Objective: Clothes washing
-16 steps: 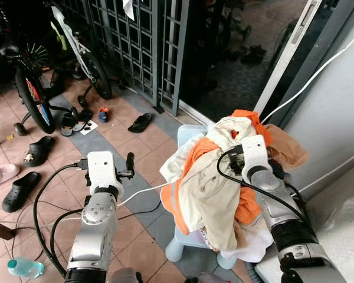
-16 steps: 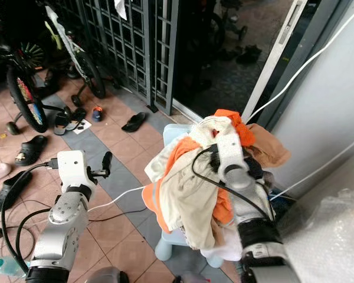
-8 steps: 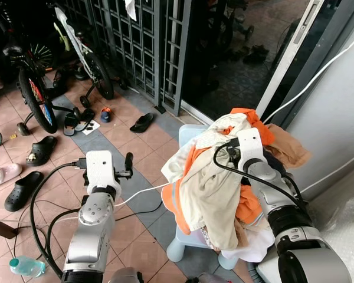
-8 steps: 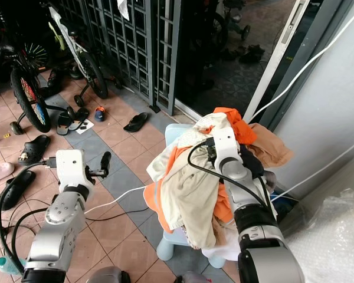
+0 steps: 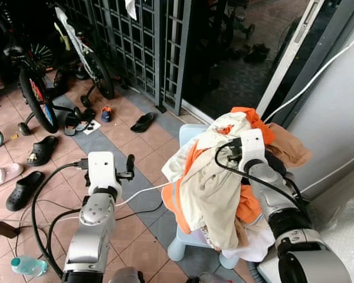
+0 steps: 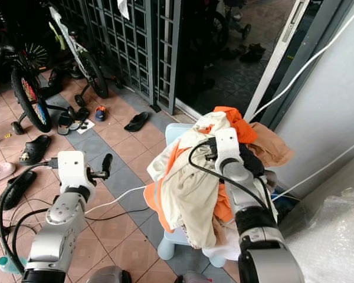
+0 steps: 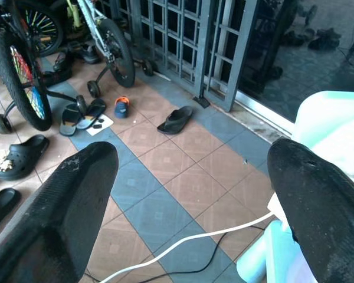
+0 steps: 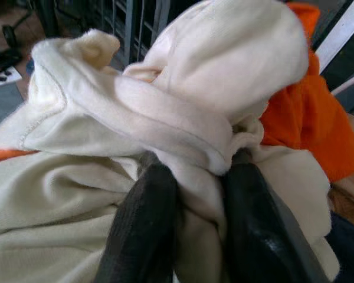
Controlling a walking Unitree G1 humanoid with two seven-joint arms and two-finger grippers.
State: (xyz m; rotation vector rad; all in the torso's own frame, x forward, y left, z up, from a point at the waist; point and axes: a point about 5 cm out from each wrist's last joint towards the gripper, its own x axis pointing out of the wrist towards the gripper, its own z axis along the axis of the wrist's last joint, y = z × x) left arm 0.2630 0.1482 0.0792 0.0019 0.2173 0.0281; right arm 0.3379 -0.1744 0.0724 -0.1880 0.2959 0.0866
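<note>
A heap of clothes (image 5: 215, 183) lies over a light blue plastic chair (image 5: 187, 240). It holds a cream garment (image 8: 183, 112), an orange garment (image 5: 248, 207) and a tan piece (image 5: 288, 150). My right gripper (image 8: 194, 177) sits at the top of the heap, shut on a fold of the cream garment; cloth bulges out between the black fingers (image 8: 144, 218). My left gripper (image 7: 192, 168) hangs open over the tiled floor to the left of the chair, holding nothing, with its fingers (image 5: 130, 163) pointing away from me.
Bicycles (image 5: 32, 88) and a metal gate (image 5: 147, 41) stand at the back left. Sandals and black clogs (image 5: 22, 190) litter the tiles. A white cable (image 5: 143, 191) crosses the floor. A water bottle (image 5: 25, 266) lies near left. A grey wall (image 5: 336, 106) closes the right.
My right wrist has shifted a little at the top of the heap, and the cream cloth moved slightly with it. The left arm has stayed almost still.
</note>
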